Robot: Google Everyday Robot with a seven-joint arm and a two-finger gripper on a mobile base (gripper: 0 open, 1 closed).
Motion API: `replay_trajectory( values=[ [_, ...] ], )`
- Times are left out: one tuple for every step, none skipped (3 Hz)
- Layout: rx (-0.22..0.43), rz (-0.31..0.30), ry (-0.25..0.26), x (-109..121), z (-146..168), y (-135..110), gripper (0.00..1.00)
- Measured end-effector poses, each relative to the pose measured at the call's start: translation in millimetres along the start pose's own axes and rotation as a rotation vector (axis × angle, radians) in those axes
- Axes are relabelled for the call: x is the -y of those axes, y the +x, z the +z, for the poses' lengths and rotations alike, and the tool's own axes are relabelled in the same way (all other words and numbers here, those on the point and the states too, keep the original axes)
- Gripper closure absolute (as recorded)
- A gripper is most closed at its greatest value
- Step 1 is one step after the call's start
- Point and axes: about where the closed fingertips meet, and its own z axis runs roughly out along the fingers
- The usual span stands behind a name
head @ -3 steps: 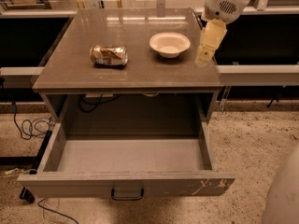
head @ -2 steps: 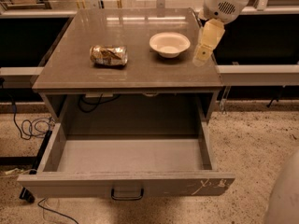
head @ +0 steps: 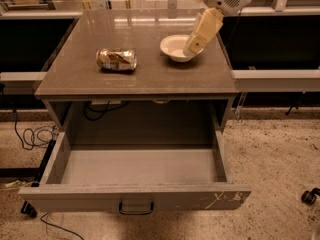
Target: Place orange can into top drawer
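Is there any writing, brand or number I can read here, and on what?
No text is readable.
The orange can on the tabletop: print too blurred to read.
The top drawer front: white scratches, not letters.
The gripper over the white bowl: no label seen.

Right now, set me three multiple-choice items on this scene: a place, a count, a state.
1. The orange can lies: A) in the top drawer; B) on the tabletop, left of the white bowl; C) in the bowl.
2. Bowls on the tabletop: A) one; B) two; C) three.
3. The top drawer is: A) shut; B) pulled open; C) taken out.
Answers: 1 B, the can lies on its side on the tabletop, while the gripper hangs over the bowl's right rim. 2 A, only one bowl shows. 3 B, its inside is exposed below the tabletop.
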Motion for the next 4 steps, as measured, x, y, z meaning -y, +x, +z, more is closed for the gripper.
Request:
replay_trajectory(
  values=[
    [0.091, -0.013, -0.001, -8, -5, -29, 0.00],
    [0.091, -0.013, -0.002, -8, -4, -29, 0.00],
    [0.103, -0.011, -0.022, -1, 16, -33, 0.00],
    [0.117, -0.021, -0.024, 31, 63, -38, 0.00]
  ],
)
